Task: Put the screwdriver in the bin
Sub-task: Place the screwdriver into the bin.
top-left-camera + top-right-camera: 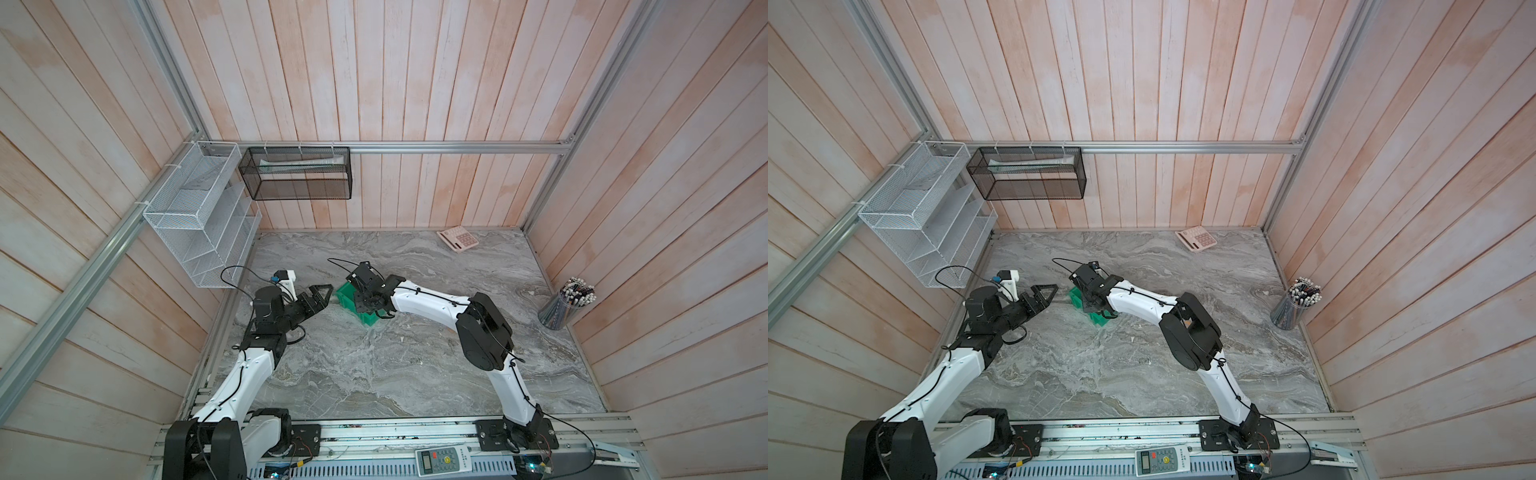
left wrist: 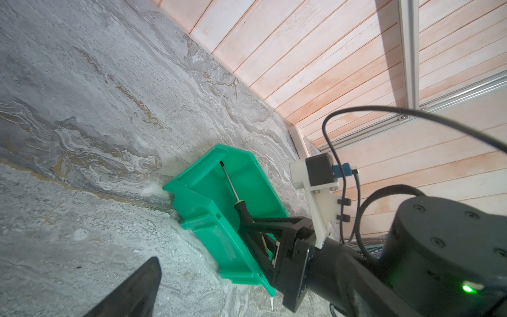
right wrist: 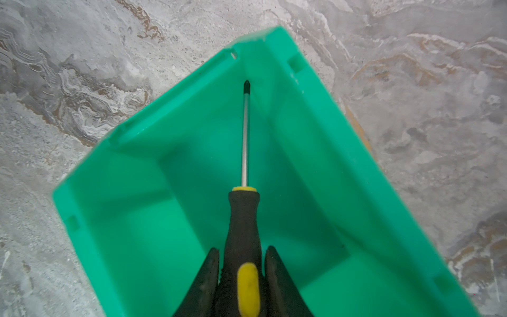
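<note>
The green bin (image 1: 346, 292) (image 1: 1076, 297) sits left of the table's centre, partly covered by my right wrist in both top views. My right gripper (image 3: 242, 251) (image 2: 247, 227) is shut on the black-and-yellow handle of the screwdriver (image 3: 244, 214) (image 2: 229, 184). It holds the tool inside the bin's opening (image 3: 315, 164) (image 2: 192, 175), and the shaft points at a corner of the bin. My left gripper (image 1: 326, 297) (image 1: 1047, 300) hangs open and empty just left of the bin. Both of its fingers (image 2: 137, 288) show in the left wrist view.
A pink calculator (image 1: 458, 239) lies at the back right. A cup of pens (image 1: 567, 305) stands by the right wall. A white wire rack (image 1: 199, 224) and a black mesh basket (image 1: 297, 174) hang at the back left. A remote (image 1: 444, 459) rests on the front rail.
</note>
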`<state>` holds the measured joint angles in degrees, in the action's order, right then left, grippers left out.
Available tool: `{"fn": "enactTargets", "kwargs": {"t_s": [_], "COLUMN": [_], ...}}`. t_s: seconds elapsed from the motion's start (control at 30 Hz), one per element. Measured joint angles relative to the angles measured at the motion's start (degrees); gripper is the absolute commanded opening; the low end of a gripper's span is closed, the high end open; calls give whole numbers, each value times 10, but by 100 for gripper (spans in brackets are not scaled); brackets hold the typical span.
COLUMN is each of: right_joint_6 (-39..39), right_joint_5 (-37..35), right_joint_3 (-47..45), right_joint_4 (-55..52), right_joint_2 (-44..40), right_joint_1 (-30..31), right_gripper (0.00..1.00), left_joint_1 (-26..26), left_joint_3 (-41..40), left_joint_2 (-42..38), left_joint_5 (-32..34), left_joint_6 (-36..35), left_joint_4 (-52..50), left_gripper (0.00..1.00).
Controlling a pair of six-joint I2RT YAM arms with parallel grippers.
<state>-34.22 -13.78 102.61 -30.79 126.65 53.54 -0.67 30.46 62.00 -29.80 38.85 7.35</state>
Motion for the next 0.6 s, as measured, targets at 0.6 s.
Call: {"fn": "enactTargets", "kwargs": {"t_s": [0.6], "right_joint_6": [16], "right_joint_5": [8], "right_joint_3": [-13], "right_joint_4": [50], "right_joint_2": [-17], "right_joint_1": [0], "right_gripper": [53], "left_joint_1": [4], "left_joint_3": [-3], "left_joint_2": [0], "left_joint_5": [1], "left_joint_6": [6], "left_joint_4": [1], "left_gripper": [100]}}
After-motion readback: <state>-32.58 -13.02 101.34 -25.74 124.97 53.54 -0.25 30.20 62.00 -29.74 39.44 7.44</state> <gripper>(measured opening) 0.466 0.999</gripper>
